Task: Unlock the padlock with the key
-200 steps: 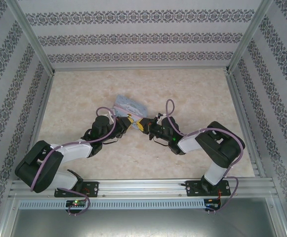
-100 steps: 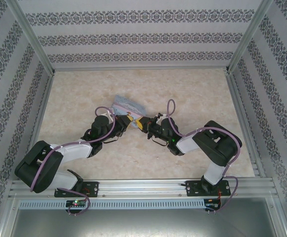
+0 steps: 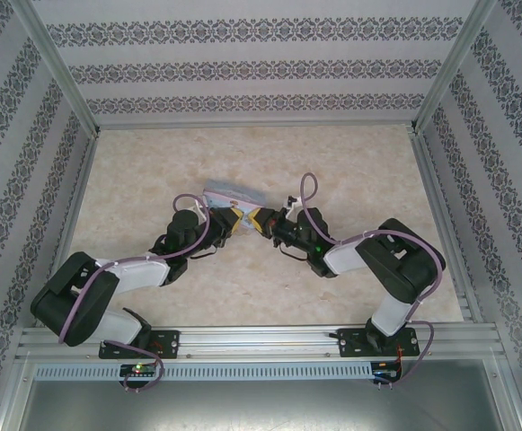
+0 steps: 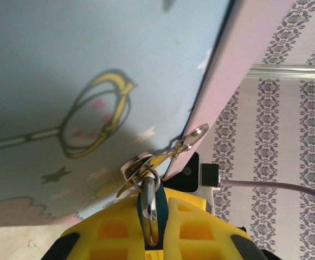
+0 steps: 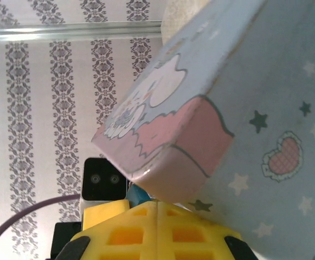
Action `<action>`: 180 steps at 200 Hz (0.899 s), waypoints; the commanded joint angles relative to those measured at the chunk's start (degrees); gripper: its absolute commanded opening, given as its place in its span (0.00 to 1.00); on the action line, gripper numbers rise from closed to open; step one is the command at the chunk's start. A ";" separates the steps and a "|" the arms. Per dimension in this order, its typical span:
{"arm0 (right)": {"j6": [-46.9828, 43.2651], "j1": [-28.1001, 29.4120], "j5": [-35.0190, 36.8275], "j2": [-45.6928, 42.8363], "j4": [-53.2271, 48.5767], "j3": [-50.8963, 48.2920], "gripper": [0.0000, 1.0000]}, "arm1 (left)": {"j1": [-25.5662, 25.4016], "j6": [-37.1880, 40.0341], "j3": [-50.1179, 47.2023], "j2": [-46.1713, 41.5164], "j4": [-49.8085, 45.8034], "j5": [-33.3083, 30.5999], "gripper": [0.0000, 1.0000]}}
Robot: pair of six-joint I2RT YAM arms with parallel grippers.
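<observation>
Tiny padlock (image 4: 148, 208) is looking light, stiff, slick; left fingers (image 4: 119, 227) are clamping its flat body sides by the tin (image 4: 92, 65); right fingers (image 5: 130, 233) are pressing shut, key grip unclear

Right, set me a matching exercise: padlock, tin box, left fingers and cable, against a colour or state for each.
1. padlock
2. tin box
3. left fingers
4. cable

A. purple
B. pale blue with cartoon drawings
C. yellow
D. teal, clamped between the fingers

Pairs: 1-D, 2-B, 3-C, 4-A
</observation>
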 commanded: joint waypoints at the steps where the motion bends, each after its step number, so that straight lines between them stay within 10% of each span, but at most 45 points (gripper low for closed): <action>1: -9.98 -0.97 -3.93 0.51 -5.77 2.19 0.00 | -3.80 -3.14 1.43 -1.12 18.04 14.72 0.00; 180: -16.69 -2.30 -7.89 -1.00 -9.11 -0.37 0.00 | -3.71 -5.96 -5.28 -3.65 18.40 12.22 0.00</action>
